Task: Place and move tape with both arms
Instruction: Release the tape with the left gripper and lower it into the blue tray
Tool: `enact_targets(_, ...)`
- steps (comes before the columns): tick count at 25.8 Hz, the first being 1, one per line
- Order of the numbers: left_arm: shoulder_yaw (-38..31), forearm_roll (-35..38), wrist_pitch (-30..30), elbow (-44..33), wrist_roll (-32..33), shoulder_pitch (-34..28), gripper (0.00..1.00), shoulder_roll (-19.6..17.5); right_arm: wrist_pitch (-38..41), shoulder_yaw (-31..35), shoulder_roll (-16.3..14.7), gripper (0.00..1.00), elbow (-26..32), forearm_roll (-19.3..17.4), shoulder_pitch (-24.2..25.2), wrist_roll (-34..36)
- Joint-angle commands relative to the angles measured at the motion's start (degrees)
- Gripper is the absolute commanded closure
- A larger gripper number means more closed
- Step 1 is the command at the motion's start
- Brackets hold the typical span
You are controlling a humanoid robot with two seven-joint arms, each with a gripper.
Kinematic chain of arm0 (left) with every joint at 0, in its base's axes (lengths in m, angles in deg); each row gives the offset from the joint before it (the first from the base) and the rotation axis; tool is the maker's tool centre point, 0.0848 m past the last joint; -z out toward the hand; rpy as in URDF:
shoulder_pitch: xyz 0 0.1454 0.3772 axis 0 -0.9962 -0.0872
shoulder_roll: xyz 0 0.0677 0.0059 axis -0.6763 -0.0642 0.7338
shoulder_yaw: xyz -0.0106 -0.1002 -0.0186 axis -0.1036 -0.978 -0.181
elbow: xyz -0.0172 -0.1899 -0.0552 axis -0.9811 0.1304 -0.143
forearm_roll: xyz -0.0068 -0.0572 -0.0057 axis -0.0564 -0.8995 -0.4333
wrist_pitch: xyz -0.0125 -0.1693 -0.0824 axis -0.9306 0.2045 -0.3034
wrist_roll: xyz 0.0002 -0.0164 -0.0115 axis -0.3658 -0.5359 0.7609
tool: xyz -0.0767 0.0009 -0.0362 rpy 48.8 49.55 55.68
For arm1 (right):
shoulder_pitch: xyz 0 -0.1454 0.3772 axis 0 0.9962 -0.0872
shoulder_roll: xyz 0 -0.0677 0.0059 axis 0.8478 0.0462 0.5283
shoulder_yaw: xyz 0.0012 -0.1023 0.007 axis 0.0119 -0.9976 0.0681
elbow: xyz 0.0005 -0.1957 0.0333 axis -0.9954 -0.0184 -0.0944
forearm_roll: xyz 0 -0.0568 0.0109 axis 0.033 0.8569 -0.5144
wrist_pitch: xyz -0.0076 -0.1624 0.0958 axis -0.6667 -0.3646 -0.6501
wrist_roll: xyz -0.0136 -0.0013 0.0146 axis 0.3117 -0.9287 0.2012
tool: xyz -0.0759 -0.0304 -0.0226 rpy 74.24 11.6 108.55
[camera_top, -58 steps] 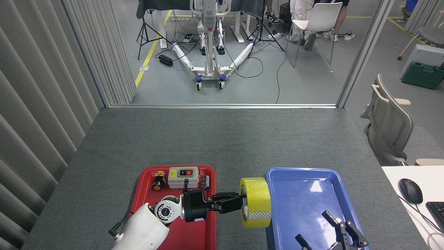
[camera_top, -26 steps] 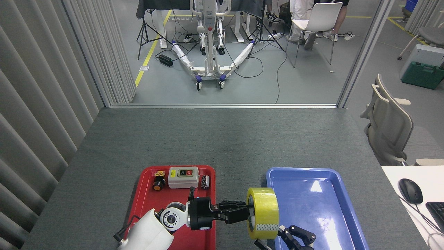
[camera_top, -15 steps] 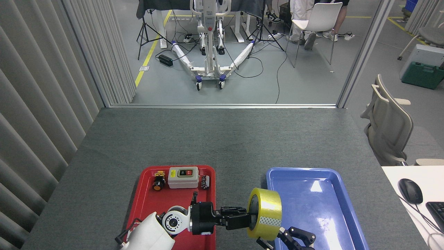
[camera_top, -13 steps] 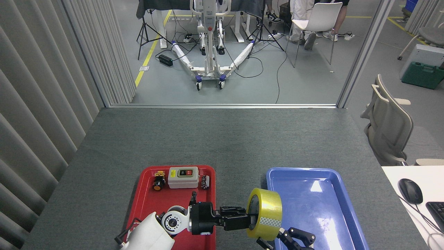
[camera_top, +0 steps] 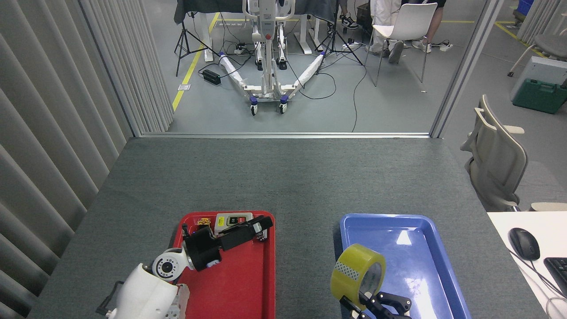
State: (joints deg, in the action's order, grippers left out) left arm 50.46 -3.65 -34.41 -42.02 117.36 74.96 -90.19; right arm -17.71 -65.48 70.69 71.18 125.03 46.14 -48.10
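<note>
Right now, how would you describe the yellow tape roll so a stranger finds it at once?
Look at the grey felt-covered table, then the shiny blue plastic tray at its near right. At the tray's near-left edge, the translucent yellow packing tape roll sits tilted in the black right gripper. It is the only yellow ring; the tray looks otherwise bare.

I see a grey felt-topped table [camera_top: 283, 177]. On it lies a red plastic tray [camera_top: 248, 283]. A blue plastic tray [camera_top: 425, 252] lies right of the red one.

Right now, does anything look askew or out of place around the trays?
Only the tape roll: it is tilted over the blue tray's near left edge, held from below by the right pincer, not lying flat. The red tray's parts look orderly.
</note>
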Motion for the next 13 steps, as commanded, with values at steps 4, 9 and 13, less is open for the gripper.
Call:
enact_targets(4,-8.29,25.00,13.77,-5.75,-19.23,-5.55,0.01,-6.93,-0.04,3.69,1.67,0.97,-0.63,-0.75,0.30,-9.31)
enact_targets(9,-11.63,63.76,35.83,-22.10,-29.43,-14.69,0.01,-7.11,-36.15,0.53,2.28,0.92,-2.66,-6.47,-4.89,-26.71)
enact_targets(13,-11.02,68.78,51.04,-25.18,-30.57,-18.56,0.01,-6.93,-44.25,-3.69,1.58,0.90,-5.21,-7.43,-9.55,-37.96)
